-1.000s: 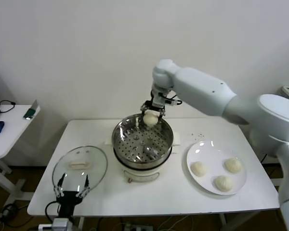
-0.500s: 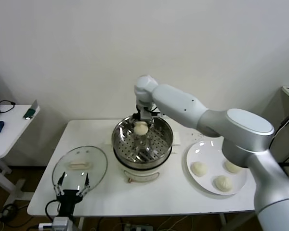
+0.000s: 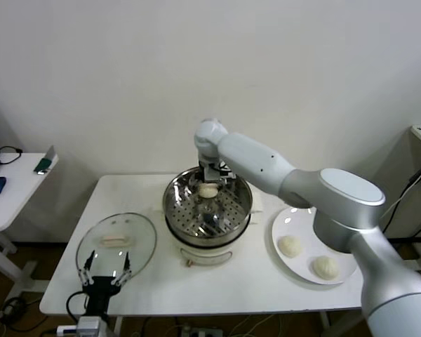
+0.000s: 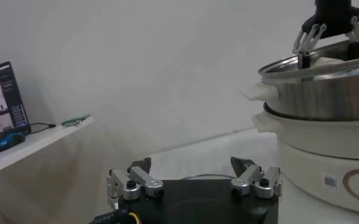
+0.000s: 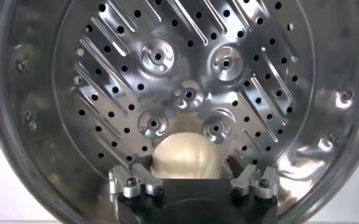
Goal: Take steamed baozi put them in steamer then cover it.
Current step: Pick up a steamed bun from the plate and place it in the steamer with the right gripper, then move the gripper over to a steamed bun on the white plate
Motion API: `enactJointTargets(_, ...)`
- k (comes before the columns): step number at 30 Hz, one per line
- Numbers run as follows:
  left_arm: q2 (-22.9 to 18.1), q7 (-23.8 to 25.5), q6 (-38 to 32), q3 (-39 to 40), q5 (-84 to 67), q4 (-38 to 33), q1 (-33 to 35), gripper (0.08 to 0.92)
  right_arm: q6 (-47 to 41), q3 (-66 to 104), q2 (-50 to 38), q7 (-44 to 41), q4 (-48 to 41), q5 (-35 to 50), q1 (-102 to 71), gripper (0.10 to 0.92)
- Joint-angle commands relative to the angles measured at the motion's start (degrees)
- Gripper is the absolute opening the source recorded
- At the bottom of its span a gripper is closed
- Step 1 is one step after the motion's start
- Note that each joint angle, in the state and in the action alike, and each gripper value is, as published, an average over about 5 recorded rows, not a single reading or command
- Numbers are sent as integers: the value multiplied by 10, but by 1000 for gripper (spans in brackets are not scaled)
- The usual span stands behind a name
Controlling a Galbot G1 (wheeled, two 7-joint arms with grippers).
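Observation:
The steel steamer point(image 3: 174, 210) stands mid-table, uncovered. My right gripper point(image 3: 209, 181) reaches down into it from the far side. One baozi point(image 3: 208, 190) rests on the perforated tray. In the right wrist view the gripper point(image 5: 187, 163) is open, its fingers standing to either side of that baozi point(image 5: 187, 155). Two more baozi point(image 3: 289, 246) point(image 3: 325, 267) show on the white plate point(image 3: 302, 217); my right arm hides part of the plate. The glass cover point(image 3: 116, 242) lies flat on the table to the left of the steamer. My left gripper point(image 3: 105, 275) is open and empty at the front edge, just before the cover.
A small white side table point(image 3: 7, 196) with a few items stands at the far left. The wall is close behind the steamer. A small oval outline is on the front of the steamer base. The left wrist view shows the steamer's side point(image 4: 325, 91) and my right gripper point(image 4: 330, 45) above it.
My right gripper carried the baozi from the steamer's far rim to the left and down onto the tray. My right arm now hides one plate baozi. The left arm has not moved.

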Motion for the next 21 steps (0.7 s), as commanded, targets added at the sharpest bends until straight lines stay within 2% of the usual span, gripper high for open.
enactJointTargets(1, 1, 0, 1, 1, 1, 1, 0, 823, 13, 14, -34, -13, 44, 38, 25, 823)
enactJointTargets(7, 1, 0, 1, 2, 1, 0, 2, 823, -34, -36, -117, -30, 130, 172, 84, 823)
enactJointTargets(10, 2, 2, 2, 2, 1, -2, 3, 823, -84, -97, -181, 12, 173, 238, 129, 823)
enactJointTargets(15, 3, 2, 4, 4, -1, -8, 5, 823, -221, -234, -273, 85, 216, 431, 214, 823)
enactJointTargets(21, 4, -2, 5, 6, -6, -16, 5, 823, -428, -311, -346, 60, 257, 636, 255, 823)
